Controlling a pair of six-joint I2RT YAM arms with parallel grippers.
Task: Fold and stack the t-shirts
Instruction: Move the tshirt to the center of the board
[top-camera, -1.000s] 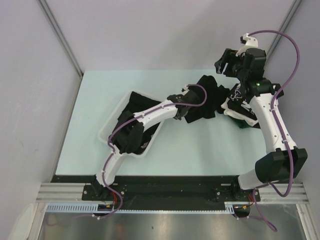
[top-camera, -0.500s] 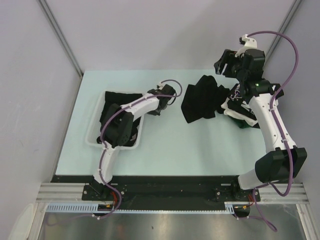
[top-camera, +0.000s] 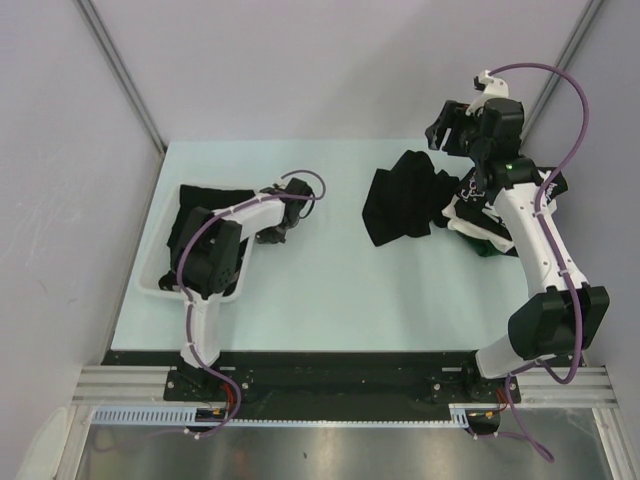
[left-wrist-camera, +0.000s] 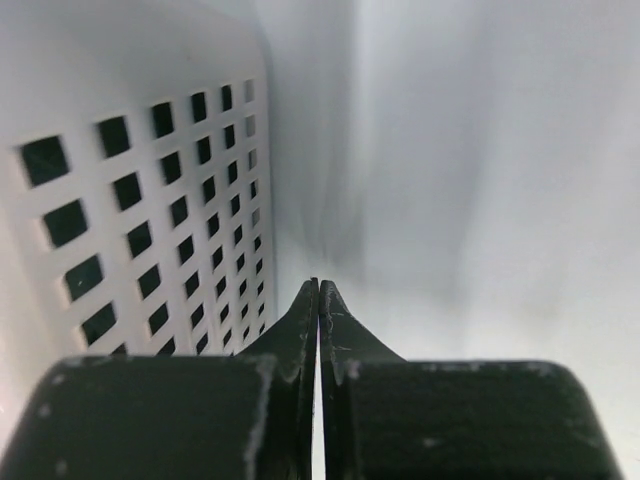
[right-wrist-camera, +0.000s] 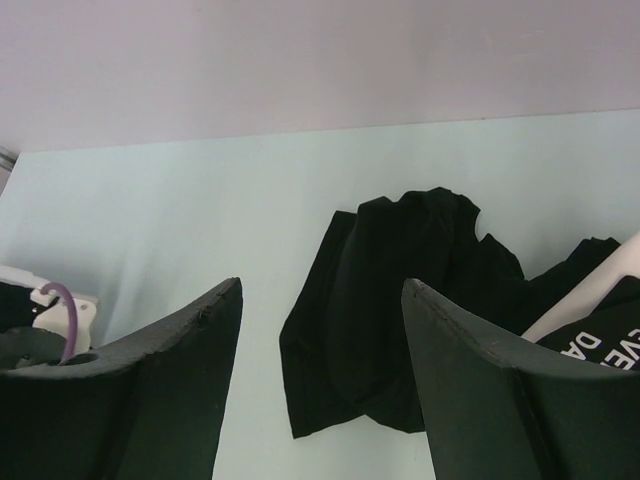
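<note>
My left arm is folded tight. The elbow stands over the white mesh basket (top-camera: 150, 287), the forearm runs out past its right rim, and the wrist bends so that my left tool (top-camera: 274, 234) points down just beside the basket's right wall. Its fingers are pressed together with nothing between them. In my left wrist view the perforated wall fills the left side close to the tips, but the blur hides whether they touch it.

My right arm stands tall, well to the right of the basket, rising from a low elbow. My right tool (top-camera: 447, 125) hangs in the air there, jaws spread wide and holding nothing.

Dark t-shirts in the basket (top-camera: 208, 200) fill its far end. A crumpled black t-shirt (top-camera: 398, 205) lies flat on the table (top-camera: 340, 300), well to the right of the basket and apart from both tools. Farther from the basket and touching that shirt sits a heap of t-shirts (top-camera: 472, 222), one with white lettering, partly hidden under my right forearm.

Purple cables (top-camera: 575, 95) loop along both arms. The table is pale mint green. Plain grey-white walls (top-camera: 300, 70) close in behind the basket and on both sides.
</note>
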